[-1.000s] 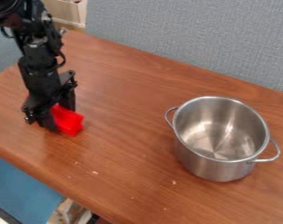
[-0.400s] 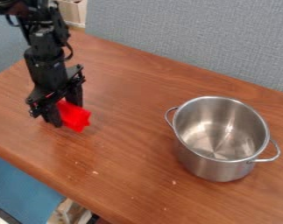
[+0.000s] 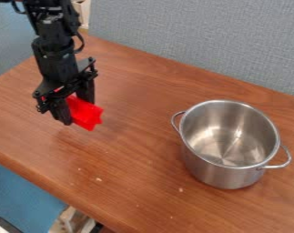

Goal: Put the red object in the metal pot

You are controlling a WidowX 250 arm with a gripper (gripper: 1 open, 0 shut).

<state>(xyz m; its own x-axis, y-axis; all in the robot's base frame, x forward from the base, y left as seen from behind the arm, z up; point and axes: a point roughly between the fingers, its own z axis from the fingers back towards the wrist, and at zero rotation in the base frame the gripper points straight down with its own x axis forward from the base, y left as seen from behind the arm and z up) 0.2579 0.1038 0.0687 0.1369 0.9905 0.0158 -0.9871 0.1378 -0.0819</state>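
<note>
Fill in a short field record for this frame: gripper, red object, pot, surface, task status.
gripper: gripper pointing down, shut on the red object
red object: red object held off the table, left of the pot
metal pot: metal pot upright, nothing seen inside, on the right
surface: wooden table
task status: object grasped, not yet in the pot
</note>
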